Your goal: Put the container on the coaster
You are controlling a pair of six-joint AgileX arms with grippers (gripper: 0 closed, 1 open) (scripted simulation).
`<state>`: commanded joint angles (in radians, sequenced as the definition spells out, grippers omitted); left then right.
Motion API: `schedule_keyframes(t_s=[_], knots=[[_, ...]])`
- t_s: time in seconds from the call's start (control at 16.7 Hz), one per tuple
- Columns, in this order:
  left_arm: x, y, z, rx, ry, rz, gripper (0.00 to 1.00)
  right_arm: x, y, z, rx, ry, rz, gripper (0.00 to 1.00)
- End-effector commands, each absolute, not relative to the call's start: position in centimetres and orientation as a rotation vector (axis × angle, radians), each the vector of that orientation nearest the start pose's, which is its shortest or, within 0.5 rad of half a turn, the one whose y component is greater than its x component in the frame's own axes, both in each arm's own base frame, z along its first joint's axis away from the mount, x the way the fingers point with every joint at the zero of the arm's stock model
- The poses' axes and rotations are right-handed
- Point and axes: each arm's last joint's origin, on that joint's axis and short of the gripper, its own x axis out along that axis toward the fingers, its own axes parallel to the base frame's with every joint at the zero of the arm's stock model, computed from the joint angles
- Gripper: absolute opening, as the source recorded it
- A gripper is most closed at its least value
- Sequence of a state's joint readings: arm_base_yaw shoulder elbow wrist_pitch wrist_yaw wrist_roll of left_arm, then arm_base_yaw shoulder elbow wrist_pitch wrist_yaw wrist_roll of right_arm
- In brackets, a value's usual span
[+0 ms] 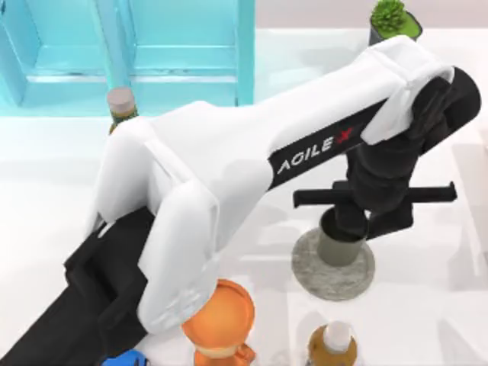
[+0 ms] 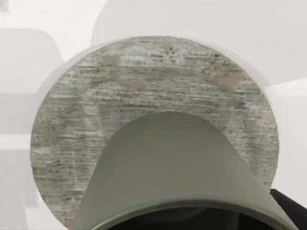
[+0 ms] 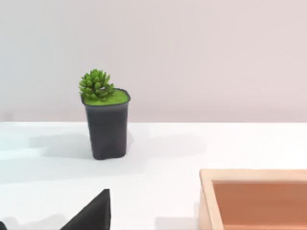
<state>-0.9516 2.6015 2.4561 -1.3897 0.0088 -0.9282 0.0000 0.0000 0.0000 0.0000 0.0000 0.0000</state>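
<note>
The container [image 1: 340, 245], a plain grey-olive cup, stands upright over the coaster [image 1: 309, 267], a mottled grey stone-like disc right of the table's middle. My left arm reaches across from the lower left, and my left gripper [image 1: 349, 221] comes down from above, shut on the container's far rim. In the left wrist view the container's wall [image 2: 168, 163] rises close to the camera, with the coaster [image 2: 144, 81] spread out behind it. My right gripper [image 3: 38, 223] is parked and open, with one dark fingertip [image 3: 93, 213] showing over the white table.
An orange mug [image 1: 221, 316] and a white-capped bottle [image 1: 333, 343] stand near the front edge. Another capped bottle [image 1: 120, 103] sits by a turquoise rack [image 1: 130, 49]. A black plant pot [image 1: 393, 21] [image 3: 105, 122] is at the back right, beside a wooden tray [image 3: 254, 199].
</note>
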Motion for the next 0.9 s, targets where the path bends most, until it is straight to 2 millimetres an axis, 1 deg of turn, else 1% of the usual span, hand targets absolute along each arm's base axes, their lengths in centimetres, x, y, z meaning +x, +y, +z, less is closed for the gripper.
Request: schedule_keyframes(t_s=[0.12, 0.24, 0.54, 0.9], knots=[[29.7, -40.8, 15.1, -0.013, 1.547, -0.039, 0.00, 10.6, -0.1, 16.0, 0.000, 0.000, 0.000, 1.00], [29.5, -40.7, 14.6, -0.017, 1.540, -0.048, 0.00, 10.6, -0.1, 16.0, 0.000, 0.000, 0.000, 1.00], [29.5, -40.7, 14.4, -0.018, 1.538, -0.050, 0.00, 10.6, -0.1, 16.0, 0.000, 0.000, 0.000, 1.00], [29.5, -40.7, 14.4, -0.018, 1.538, -0.050, 0.45, 10.6, -0.1, 16.0, 0.000, 0.000, 0.000, 1.00]])
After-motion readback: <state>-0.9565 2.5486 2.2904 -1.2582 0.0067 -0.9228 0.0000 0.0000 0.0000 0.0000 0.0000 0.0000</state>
